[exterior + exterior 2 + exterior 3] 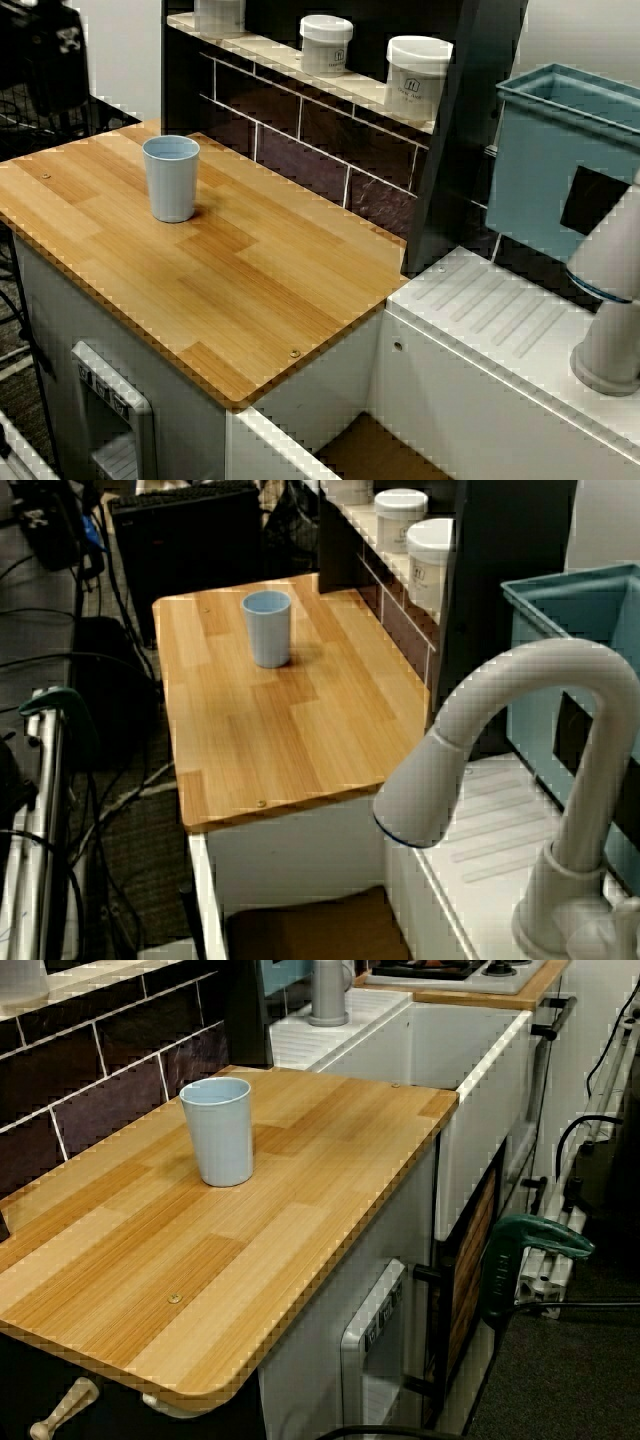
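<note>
In the view facing the tiled back wall, the light blue cup (171, 178) stands upright on the wooden table (250, 290), toward the far left corner and well apart from everything else. Three white lidded jars (417, 77) sit on the shelf above, and a teal bin (560, 170) is off to the right. The gripper isn't in shot, so I can't tell whether the fingers are open or closed. My read is that nothing is in hand right now and the cup stands free and untouched. Any grab would call for fingers spread wider than the rim and a clean drop from above, since there's nothing around it to bump. The view over the faucet (520, 740) shows the same cup (267, 628) near the table's back end, but the faucet blocks a good chunk of the foreground. The low view along the table puts the cup (218, 1130) close to the tiles. I can't see whether there's anything in it. There's also a green-handled thing (525, 1250) on the right that I can't identify, and a wooden handle (60, 1415) is cut off at the bottom left.
</note>
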`<state>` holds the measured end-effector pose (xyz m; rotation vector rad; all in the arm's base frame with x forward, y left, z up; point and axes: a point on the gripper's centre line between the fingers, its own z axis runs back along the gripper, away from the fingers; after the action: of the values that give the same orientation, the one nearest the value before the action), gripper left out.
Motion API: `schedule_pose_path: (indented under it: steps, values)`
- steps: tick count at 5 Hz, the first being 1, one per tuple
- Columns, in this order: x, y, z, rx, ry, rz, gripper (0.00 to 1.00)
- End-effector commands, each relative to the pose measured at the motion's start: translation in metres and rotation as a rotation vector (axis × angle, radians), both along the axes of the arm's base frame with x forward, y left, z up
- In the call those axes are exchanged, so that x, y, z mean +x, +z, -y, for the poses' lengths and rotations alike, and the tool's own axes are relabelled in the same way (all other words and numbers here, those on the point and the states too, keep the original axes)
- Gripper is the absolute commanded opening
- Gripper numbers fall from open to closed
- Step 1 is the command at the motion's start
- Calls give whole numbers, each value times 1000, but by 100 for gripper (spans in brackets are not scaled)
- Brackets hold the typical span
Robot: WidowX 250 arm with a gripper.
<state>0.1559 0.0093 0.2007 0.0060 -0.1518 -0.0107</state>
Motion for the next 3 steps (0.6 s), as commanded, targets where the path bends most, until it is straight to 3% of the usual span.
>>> schedule_pose_path:
  steps: [1, 3]
  values:
    - [48, -21, -37, 30, 52, 16, 100]
    - [90, -39, -63, 55, 97, 8, 100]
